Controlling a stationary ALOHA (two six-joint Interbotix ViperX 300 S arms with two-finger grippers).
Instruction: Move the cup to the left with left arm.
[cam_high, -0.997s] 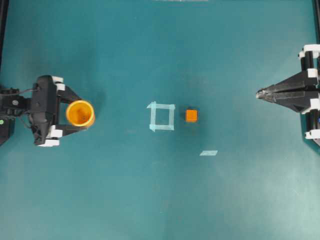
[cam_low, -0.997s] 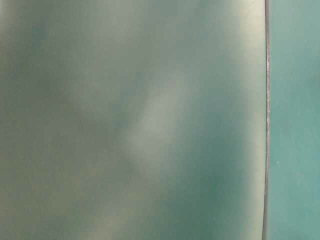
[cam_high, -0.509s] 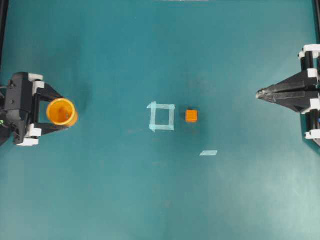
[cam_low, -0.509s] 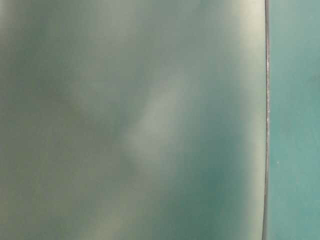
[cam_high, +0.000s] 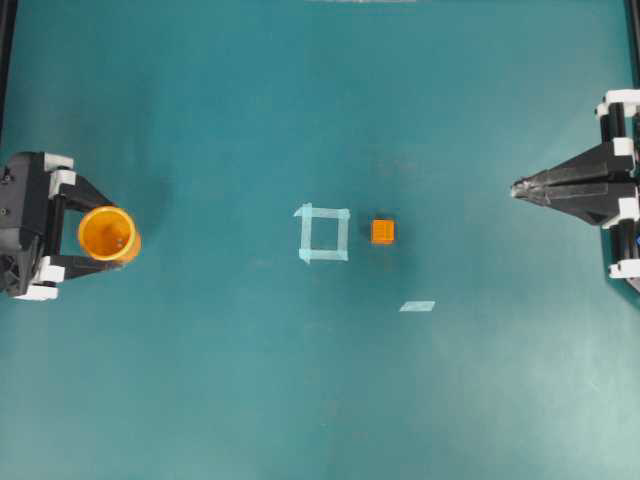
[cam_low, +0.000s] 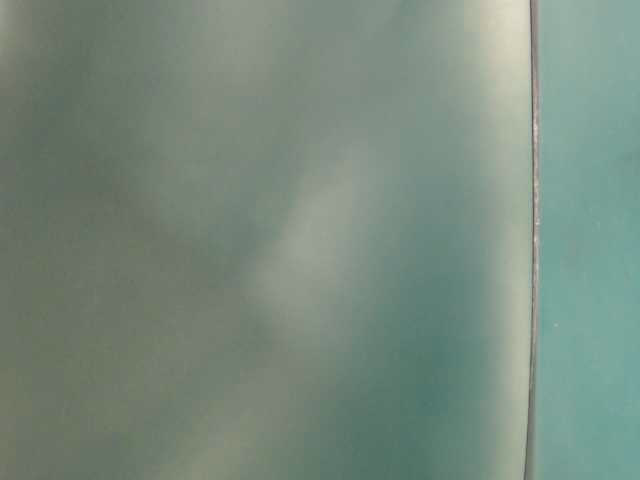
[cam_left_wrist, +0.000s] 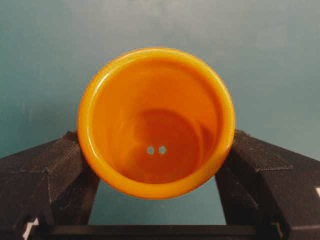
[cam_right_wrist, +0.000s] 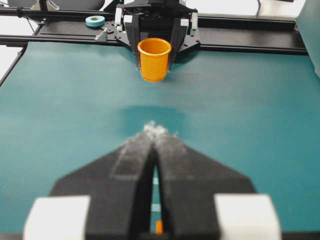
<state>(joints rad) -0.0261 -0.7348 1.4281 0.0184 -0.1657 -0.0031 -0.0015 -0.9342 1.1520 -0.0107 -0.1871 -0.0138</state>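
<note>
Left arm (cam_high: 100, 240) fingers clamped on the cup (cam_high: 108, 233) at nine o'clock; likely light, rigid, slick plastic, best gripped mid-wall

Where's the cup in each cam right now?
Overhead: cup at far left edge, between the left gripper fingers.
Table-level: not in it; only a blurred green surface.
Left wrist: cup fills the centre, a finger on each side.
Right wrist: cup top centre, beyond the shut right gripper.
Shared landmark: the black fingers flanking the cup.
</note>
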